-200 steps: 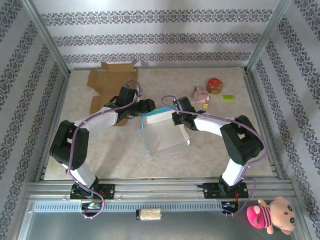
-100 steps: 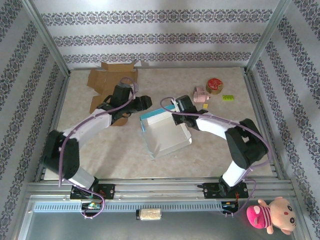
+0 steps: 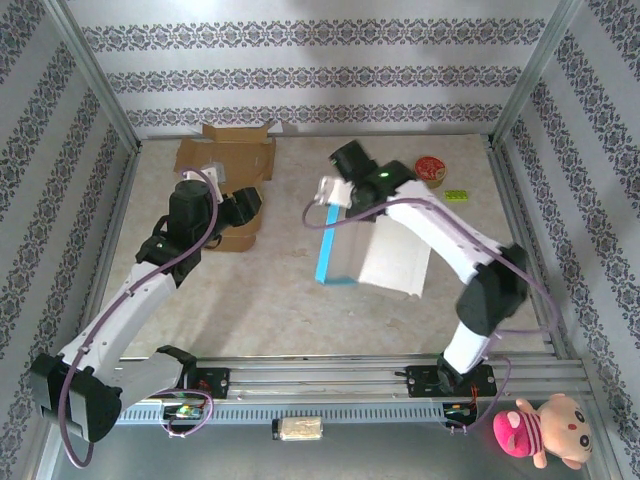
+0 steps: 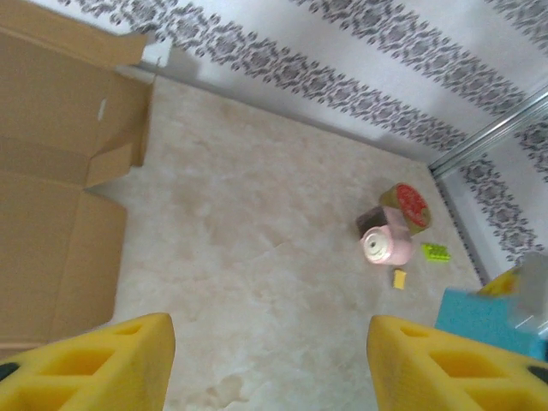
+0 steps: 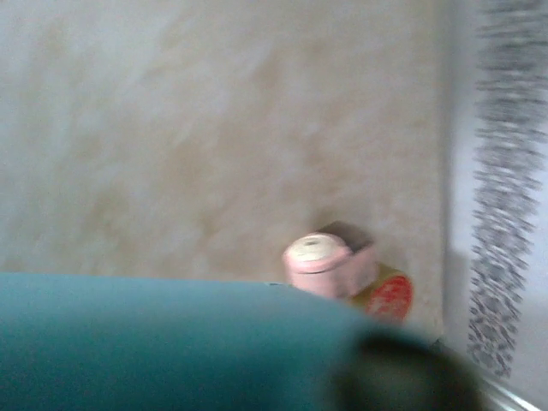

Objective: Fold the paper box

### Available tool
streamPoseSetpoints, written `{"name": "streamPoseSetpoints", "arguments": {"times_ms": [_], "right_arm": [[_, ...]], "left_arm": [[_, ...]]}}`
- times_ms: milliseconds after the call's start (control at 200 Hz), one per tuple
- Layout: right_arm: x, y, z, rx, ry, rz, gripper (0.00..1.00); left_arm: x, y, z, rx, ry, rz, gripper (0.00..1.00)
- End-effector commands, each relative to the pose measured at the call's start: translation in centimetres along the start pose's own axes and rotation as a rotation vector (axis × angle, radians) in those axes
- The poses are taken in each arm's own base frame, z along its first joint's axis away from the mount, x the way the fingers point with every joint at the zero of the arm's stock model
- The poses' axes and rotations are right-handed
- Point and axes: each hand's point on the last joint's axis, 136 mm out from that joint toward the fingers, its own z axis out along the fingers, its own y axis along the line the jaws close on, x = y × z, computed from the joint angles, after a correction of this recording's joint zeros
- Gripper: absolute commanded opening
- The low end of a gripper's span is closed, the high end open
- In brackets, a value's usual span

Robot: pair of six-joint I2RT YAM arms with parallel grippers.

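Right claw (image 3: 335, 192) apparently pinching raised paper box (image 3: 395, 255), left claw (image 4: 271, 338) spread

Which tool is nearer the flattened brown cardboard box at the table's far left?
Left. The left tool sits open by the right edge of the flattened brown cardboard box; the right tool is farther right, shut on the white-and-blue paper box.
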Motion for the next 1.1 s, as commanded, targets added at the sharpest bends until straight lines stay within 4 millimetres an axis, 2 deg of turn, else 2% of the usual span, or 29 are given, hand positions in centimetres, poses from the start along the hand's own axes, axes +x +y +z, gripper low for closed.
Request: {"name": "streamPoseSetpoints", "arguments": {"times_ms": [0,105,245,320,405,530,580,675,775,889,1014,1064,1094], "right_arm": [[2.1,5.2,3.6,-0.181,0.195,-0.332,0.07],[-0.7,7.2,7.4,-0.194,0.208,-0.424,0.06],[-2.9,8.6,11.9,-0.131,0.219,-0.430,0.08],[-4.0,10.0,13.7,-0.086,0.210,-0.464,0.10],[-5.1,11.7,15.1,-0.052,0.198,-0.500,0.10],[-6.0,12.4,15.7,0.003,0.177,-0.556,0.15],[-6.4,12.1,15.2,0.033,0.155,-0.581,0.19],[-7.0,10.0,13.3,0.120,0.131,-0.570,0.29],[-7.9,7.8,10.2,0.186,0.092,-0.518,0.40],[-8.4,6.6,6.9,0.204,0.040,-0.441,0.48],[-9.0,6.2,3.1,0.182,-0.061,-0.240,0.50],[-8.9,6.1,1.2,0.166,-0.110,-0.097,0.51],[-8.7,6.0,-0.2,0.151,-0.138,0.050,0.52]], "left_arm": [[1.9,2.0,0.5,-0.057,0.055,-0.011,0.61],[2.7,2.1,1.1,-0.044,0.089,-0.027,0.61],[3.2,2.1,1.3,-0.031,0.099,-0.045,0.61],[3.4,2.3,1.3,-0.030,0.098,-0.049,0.61],[3.5,2.5,1.5,-0.034,0.099,-0.050,0.61],[3.5,2.4,1.7,-0.027,0.103,-0.052,0.61],[3.4,2.3,1.7,-0.028,0.101,-0.051,0.61],[3.2,2.4,1.7,-0.033,0.096,-0.048,0.61],[2.9,2.6,1.8,-0.044,0.081,-0.029,0.61],[2.6,2.6,2.0,-0.044,0.075,0.035,0.61],[2.4,1.6,2.2,-0.004,0.092,0.120,0.61],[2.2,0.9,2.2,0.031,0.094,0.149,0.61],[2.2,0.4,2.3,0.061,0.095,0.170,0.61]]}}
